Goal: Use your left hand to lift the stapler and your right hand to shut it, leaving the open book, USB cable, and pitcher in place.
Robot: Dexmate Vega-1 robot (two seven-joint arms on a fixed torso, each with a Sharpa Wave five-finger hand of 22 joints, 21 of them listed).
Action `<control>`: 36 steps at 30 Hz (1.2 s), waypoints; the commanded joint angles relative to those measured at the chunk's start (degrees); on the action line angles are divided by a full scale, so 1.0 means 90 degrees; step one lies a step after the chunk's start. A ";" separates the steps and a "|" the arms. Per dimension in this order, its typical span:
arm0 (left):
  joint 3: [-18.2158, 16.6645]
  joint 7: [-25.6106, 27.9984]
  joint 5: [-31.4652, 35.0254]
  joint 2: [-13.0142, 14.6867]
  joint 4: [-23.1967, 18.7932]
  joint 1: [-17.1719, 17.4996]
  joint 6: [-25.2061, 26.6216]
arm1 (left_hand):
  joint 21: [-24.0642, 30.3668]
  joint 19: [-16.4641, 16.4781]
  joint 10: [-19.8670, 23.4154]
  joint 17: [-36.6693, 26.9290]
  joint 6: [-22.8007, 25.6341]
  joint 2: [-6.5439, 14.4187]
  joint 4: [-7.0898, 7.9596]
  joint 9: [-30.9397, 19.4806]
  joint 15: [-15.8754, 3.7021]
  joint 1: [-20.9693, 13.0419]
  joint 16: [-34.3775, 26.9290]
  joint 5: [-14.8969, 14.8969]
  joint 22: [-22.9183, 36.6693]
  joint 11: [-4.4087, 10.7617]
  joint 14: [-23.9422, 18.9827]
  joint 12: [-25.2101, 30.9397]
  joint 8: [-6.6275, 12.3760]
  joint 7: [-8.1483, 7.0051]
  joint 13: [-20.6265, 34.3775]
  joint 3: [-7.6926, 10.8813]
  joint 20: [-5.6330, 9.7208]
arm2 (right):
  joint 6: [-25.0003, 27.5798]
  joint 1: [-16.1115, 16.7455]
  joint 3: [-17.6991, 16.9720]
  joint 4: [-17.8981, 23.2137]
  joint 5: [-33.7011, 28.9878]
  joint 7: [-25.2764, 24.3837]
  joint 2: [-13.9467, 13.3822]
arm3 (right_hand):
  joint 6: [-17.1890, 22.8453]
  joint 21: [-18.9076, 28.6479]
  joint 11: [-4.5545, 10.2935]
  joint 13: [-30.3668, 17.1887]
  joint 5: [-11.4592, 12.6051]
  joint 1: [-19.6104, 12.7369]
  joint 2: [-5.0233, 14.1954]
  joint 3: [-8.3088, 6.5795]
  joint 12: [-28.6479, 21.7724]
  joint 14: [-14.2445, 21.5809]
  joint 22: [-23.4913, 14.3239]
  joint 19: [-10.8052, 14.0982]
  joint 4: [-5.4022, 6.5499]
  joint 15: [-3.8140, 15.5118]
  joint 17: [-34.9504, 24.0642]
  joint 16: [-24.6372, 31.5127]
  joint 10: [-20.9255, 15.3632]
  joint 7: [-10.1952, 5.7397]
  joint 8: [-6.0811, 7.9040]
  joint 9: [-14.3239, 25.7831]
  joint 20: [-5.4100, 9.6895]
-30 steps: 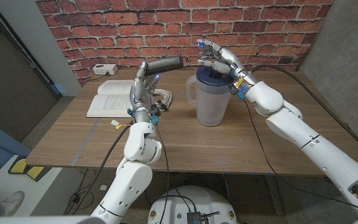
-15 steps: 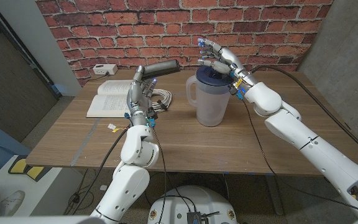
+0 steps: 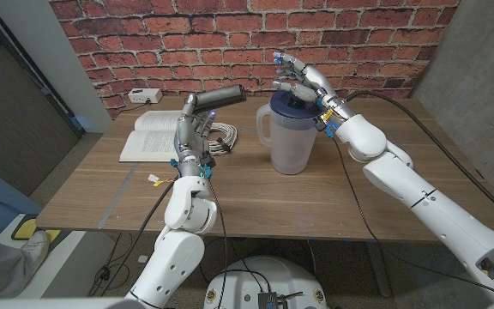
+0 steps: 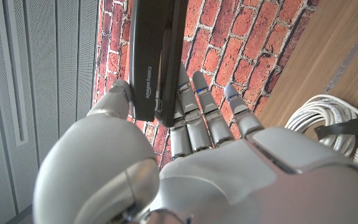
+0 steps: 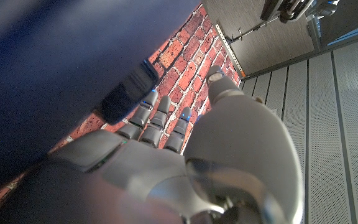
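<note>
Fingers of left hand [image 3: 190, 129] gripped the stapler [image 3: 217, 94] aloft at upper centre-left, lowered slightly over the last second; right hand [image 3: 303, 81], fingers spread and empty, hadn't budged above pitcher [image 3: 291, 133]. Stapler looked shut.

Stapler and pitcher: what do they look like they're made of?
The long dark grey stapler in the left hand looks like matte plastic casing, likely over metal; printed lettering shows in the left wrist view. The translucent pitcher with the dark blue lid looks like frosted plastic, cloudy and seamless.
</note>
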State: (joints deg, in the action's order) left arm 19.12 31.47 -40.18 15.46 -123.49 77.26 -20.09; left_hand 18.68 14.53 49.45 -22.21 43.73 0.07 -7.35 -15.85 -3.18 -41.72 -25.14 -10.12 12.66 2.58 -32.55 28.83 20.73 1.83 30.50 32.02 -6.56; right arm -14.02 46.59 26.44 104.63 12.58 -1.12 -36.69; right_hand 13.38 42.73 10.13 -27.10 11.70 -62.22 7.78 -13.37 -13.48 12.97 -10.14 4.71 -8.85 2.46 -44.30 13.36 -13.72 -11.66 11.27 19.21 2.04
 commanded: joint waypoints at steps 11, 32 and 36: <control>0.0090 -0.0331 -0.0586 -0.0026 0.0134 0.0083 -0.0228 | 0.0046 -0.0037 0.1021 -0.0038 0.0416 0.1215 0.0032 -0.0004 -0.1072 -0.1274 0.0013 -0.0009 0.0020 0.1028 -0.0074 0.0061 -0.0046 -0.0409 -0.0004 0.0009 0.0024 | 0.0029 -0.0137 0.0110 -0.0194 0.0056 0.0135 0.0048 | 0.0002 -0.0046 0.0010 -0.0016 -0.0014 -0.0049 0.0043 0.0018 0.0009 -0.0028 -0.0002 -0.0012 0.0048 0.1172 -0.0001 0.0039 -0.0048 0.0003 0.0069 -0.0015 0.0045; 0.0196 -0.0602 -0.1116 -0.0065 0.0384 -0.0214 -0.0190 | 0.0071 -0.0051 0.1029 -0.0064 0.0435 0.1203 0.0059 0.0006 -0.1064 -0.1272 0.0039 -0.0004 0.0022 0.1036 -0.0087 0.0077 -0.0094 -0.0423 -0.0032 -0.0004 0.0038 | 0.0013 -0.0231 0.0074 -0.0404 0.0152 0.0158 0.0055 | 0.0017 -0.0092 0.0025 -0.0024 -0.0014 -0.0075 0.0066 0.0022 0.0016 -0.0030 -0.0003 0.0007 0.0047 0.1180 0.0033 0.0056 -0.0081 0.0001 0.0081 -0.0062 0.0052; 0.0200 -0.0629 -0.1160 -0.0060 0.0425 -0.0252 -0.0185 | 0.0075 -0.0053 0.1026 -0.0068 0.0447 0.1200 0.0064 0.0008 -0.1065 -0.1270 0.0045 -0.0003 0.0022 0.1042 -0.0089 0.0078 -0.0100 -0.0443 -0.0038 -0.0008 0.0037 | 0.0045 -0.0256 0.0075 -0.0410 0.0162 0.0162 0.0054 | 0.0016 -0.0100 0.0025 -0.0025 -0.0015 -0.0074 0.0065 0.0026 0.0021 -0.0033 -0.0003 0.0009 0.0050 0.1175 0.0038 0.0058 -0.0077 -0.0004 0.0082 -0.0069 0.0052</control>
State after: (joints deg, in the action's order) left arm 20.63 26.91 -48.73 14.94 -120.71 76.08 -21.86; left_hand 19.08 14.21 49.44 -22.59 43.81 0.07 -7.14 -15.54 -3.16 -41.72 -24.78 -9.99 12.65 2.59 -32.96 29.28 19.90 1.75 29.99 32.05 -6.25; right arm -13.93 44.61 27.24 101.41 13.80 0.34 -36.11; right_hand 13.39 42.13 10.44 -27.25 11.70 -62.45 8.01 -13.13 -13.48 12.67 -10.15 4.71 -8.61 2.15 -43.83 13.58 -14.03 -11.67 11.67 18.60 2.04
